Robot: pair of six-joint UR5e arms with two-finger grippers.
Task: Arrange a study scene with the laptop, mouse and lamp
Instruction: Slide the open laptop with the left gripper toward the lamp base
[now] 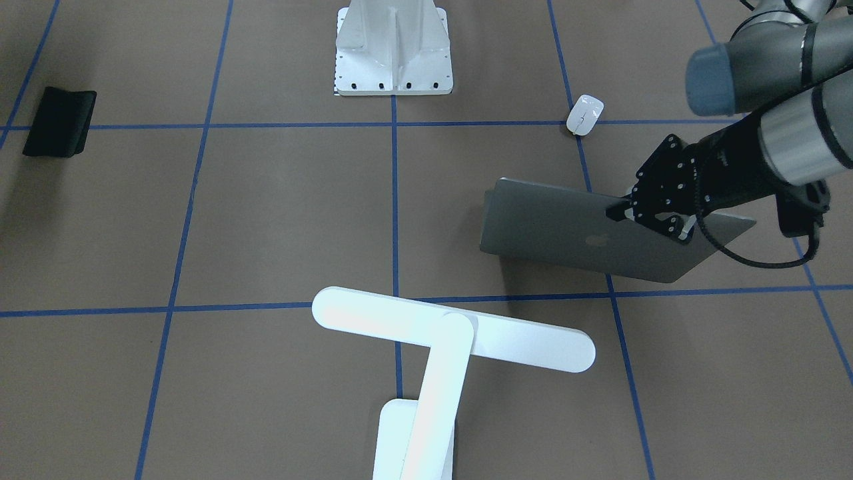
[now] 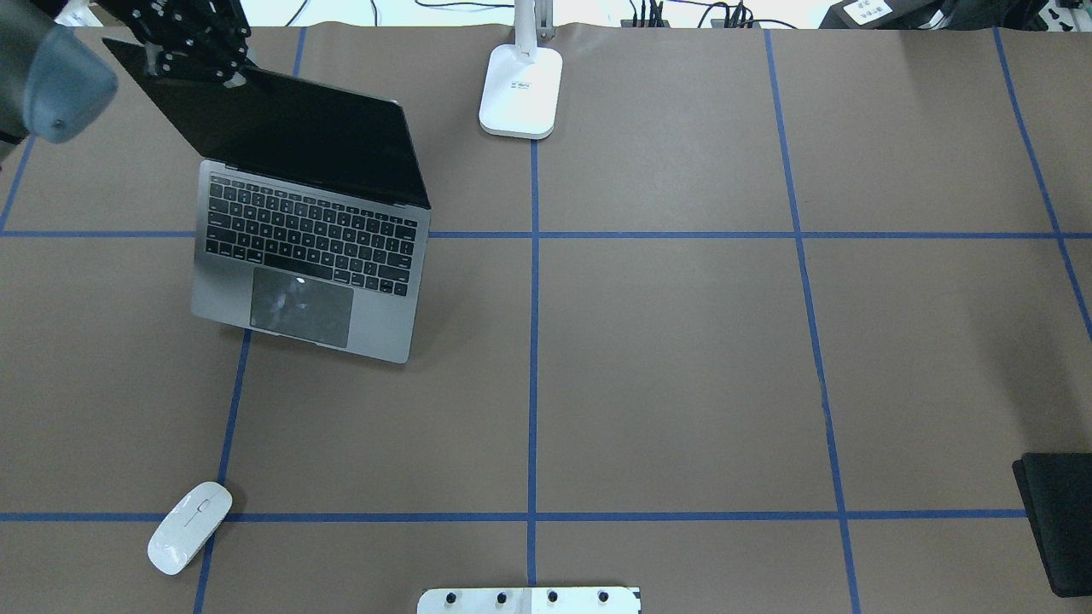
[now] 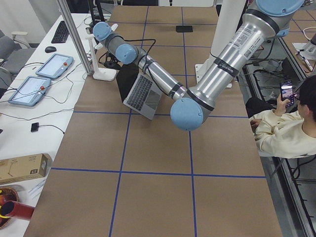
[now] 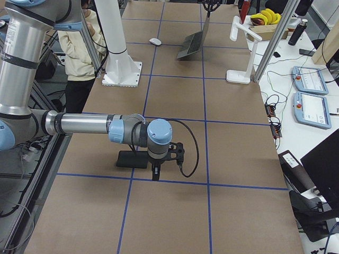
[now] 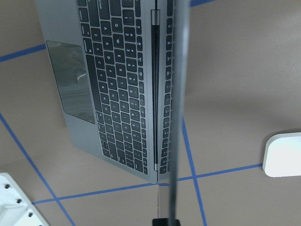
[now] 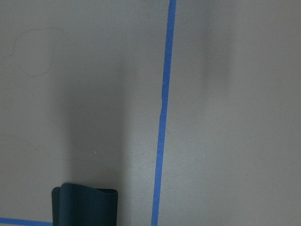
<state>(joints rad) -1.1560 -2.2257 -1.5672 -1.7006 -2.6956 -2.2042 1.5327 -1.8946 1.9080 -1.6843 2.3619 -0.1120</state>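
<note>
The laptop hangs open above the tabletop in the robot's left half. Its base is tilted and skewed to the tape lines, and its dark screen is raised past upright. The left jaws appear clamped on the lid's top edge near its middle, and the left wrist view looks straight down that edge, so you can judge the opening step as nearly done, with the setting down and release left. The lamp stands just beside the laptop at the far edge, near the middle line, with its base down and its bar head reaching out over the tabletop; whether it is lit you cannot tell. The mouse is the part still open. It lies on a tape crossing on the robot's near side, well apart from the laptop, and it probably has to be brought next to the keyboard. The right arm hangs over the other end, close to a black mat. Its right jaws show only from the side camera, and they stand wide open.
</note>
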